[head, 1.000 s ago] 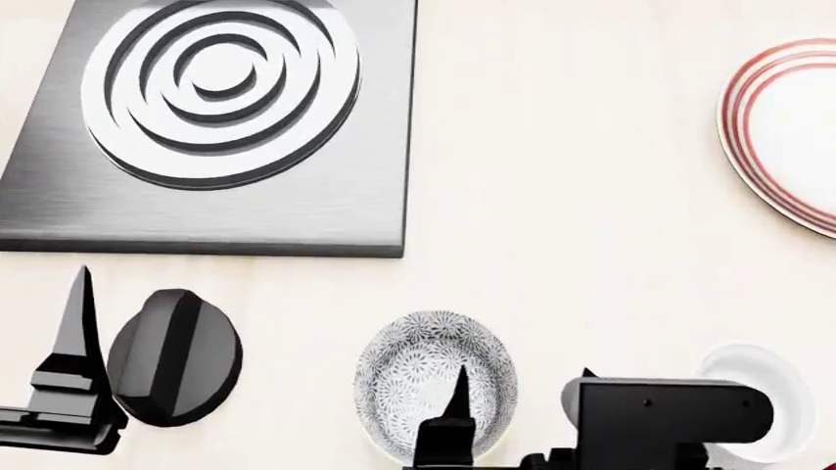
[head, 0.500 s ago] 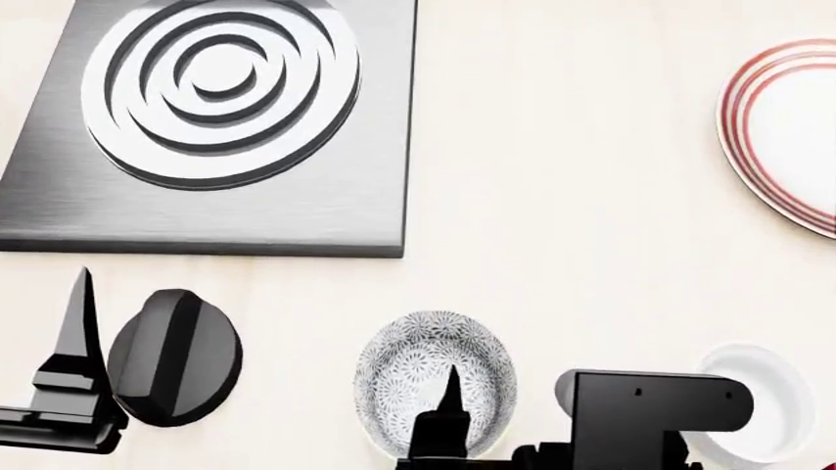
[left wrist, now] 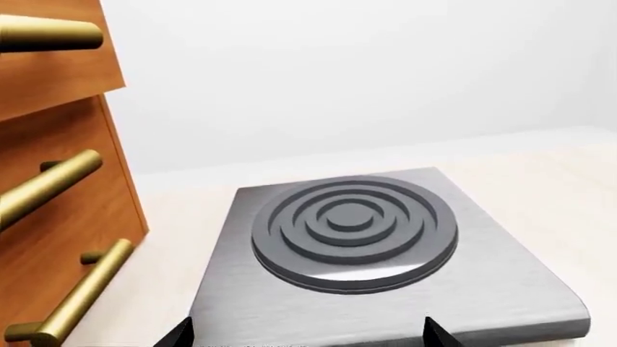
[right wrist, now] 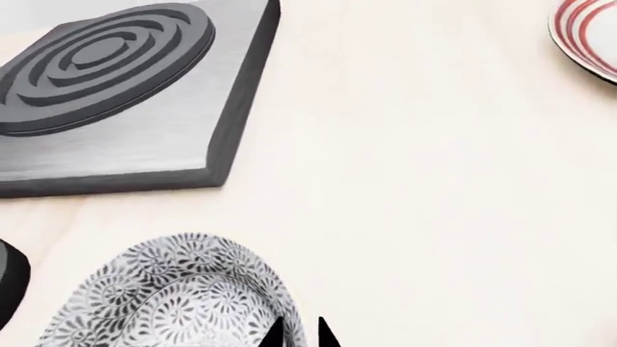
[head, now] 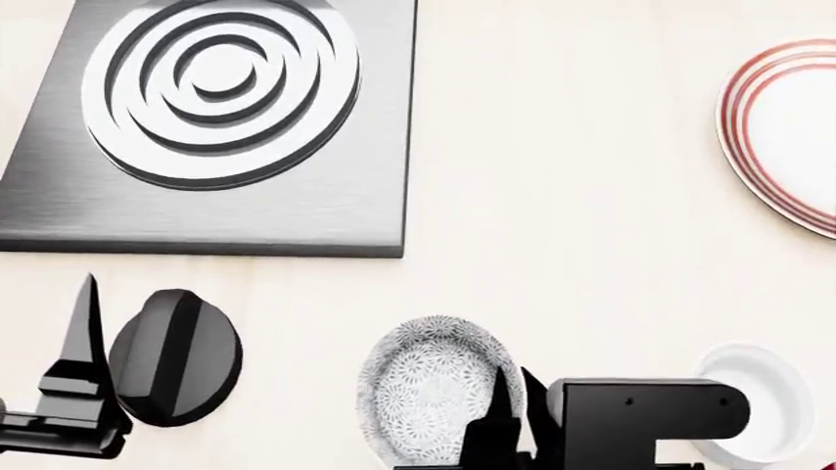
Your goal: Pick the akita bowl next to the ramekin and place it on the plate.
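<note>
Item: akita bowl (head: 438, 401), lower centre; my right gripper (right wrist: 299, 334) nearly closed pinching its rim, for carrying to plate (head: 790, 132).

Both grippers are black with thin pointed jaws, apparently matte plastic.

My head camera looks steeply down over the bench (head: 575, 196). My left wrist camera sits low, facing level across the hob (left wrist: 352, 224) toward the drawers (left wrist: 48, 217). My right wrist camera hangs close above the akita bowl (right wrist: 183, 296). All three share the hob.
</note>
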Robot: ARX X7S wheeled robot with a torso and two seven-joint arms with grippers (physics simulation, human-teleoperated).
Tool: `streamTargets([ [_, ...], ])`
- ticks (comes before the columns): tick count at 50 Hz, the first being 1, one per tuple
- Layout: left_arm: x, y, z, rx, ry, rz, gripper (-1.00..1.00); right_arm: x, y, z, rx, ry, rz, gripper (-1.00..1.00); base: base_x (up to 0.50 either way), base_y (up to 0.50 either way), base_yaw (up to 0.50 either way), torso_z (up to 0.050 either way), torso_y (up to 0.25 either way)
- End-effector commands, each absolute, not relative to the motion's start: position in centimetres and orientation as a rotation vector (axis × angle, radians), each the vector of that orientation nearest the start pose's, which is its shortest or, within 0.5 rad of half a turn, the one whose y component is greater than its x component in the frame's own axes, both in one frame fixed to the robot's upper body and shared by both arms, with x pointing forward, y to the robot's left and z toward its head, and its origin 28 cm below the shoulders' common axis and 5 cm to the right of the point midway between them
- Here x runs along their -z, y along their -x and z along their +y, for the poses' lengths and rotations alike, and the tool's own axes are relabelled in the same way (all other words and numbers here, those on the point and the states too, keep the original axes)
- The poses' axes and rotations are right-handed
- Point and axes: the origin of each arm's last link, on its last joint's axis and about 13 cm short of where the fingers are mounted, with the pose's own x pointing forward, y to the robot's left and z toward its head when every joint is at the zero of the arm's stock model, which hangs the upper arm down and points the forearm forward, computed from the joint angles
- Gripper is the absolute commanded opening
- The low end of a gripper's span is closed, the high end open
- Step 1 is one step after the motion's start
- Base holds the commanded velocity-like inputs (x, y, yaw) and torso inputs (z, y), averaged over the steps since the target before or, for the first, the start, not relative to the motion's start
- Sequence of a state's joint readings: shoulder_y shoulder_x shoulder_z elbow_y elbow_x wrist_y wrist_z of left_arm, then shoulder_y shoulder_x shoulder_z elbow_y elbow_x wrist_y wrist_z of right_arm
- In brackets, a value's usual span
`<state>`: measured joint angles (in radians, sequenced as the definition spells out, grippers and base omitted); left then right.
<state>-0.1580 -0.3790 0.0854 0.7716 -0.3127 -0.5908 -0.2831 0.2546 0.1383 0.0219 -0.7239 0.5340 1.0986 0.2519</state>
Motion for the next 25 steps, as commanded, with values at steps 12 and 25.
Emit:
streamTargets([
  [12, -16.0, -20.1, 23.0, 0.018, -0.108, -0.283, 1.00, -15.9, -20.3, -8.7, -0.183, -0.126, 0.074, -1.00, 0.00, 0.00, 0.00, 0.000, 0.000],
  [25, -16.0, -20.2, 23.0, 0.017, -0.108, -0.282, 1.00, -17.1, -20.4, -9.0, -0.235, -0.333, 0.048, -1.00, 0.00, 0.00, 0.00, 0.000, 0.000],
])
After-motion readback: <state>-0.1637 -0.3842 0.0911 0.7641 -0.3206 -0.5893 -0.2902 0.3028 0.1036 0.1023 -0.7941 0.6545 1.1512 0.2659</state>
